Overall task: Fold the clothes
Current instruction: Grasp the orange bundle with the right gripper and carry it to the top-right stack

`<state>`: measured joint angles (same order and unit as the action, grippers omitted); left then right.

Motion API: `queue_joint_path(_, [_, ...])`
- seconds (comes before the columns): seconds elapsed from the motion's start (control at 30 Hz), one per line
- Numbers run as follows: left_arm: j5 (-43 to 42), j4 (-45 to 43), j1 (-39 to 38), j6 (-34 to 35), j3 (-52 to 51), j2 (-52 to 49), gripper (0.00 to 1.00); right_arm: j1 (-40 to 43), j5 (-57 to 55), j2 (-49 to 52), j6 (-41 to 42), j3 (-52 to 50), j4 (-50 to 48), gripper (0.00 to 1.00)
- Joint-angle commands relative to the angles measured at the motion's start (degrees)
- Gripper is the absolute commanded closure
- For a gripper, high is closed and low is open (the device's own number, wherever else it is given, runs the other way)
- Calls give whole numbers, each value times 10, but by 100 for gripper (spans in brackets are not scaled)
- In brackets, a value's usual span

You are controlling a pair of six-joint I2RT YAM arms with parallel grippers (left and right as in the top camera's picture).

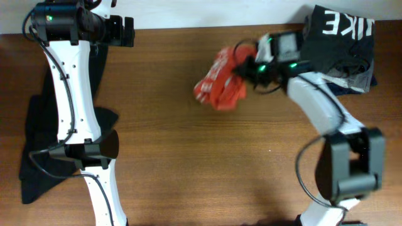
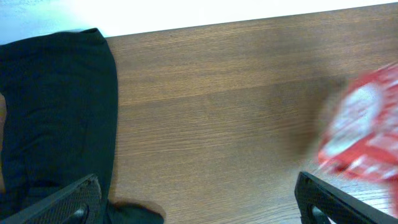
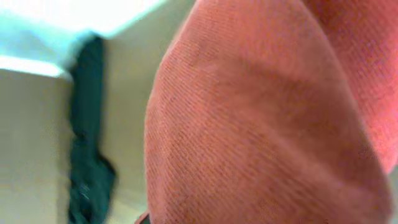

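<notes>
The red-orange T-shirt is bunched into a crumpled lump over the table, a little right of the middle and toward the far edge. The right gripper is buried in its right side and grips the cloth; in the right wrist view the red fabric covers the middle and right, so the fingertips stay hidden. The left gripper sits at the far left, its fingers spread wide with nothing between them, well apart from the shirt. A long black garment lies along the left edge beneath that arm. A dark folded stack with white letters sits in the far right corner, just beyond the right gripper.
</notes>
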<state>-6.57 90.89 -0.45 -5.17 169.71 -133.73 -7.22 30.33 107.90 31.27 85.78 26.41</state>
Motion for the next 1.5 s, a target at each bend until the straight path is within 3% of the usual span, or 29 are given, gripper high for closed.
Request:
queue_joint_path(0.0, [6,-2,3,-11,6,-4,1,29,20,-51,-8,67,-10,96])
queue_joint_path(0.37, [6,-1,4,-11,6,-4,1,144,-63,-51,87,134,-96,96])
queue_joint_path(0.67, [6,-11,3,-11,6,-4,1,217,-179,-46,82,133,-204,96])
queue_joint_path(0.97, [6,-26,3,-11,6,-4,1,257,-210,31,81,133,-305,96])
queue_joint_path(1.47, [4,-31,2,-11,6,-4,1,297,-231,118,82,127,-302,96])
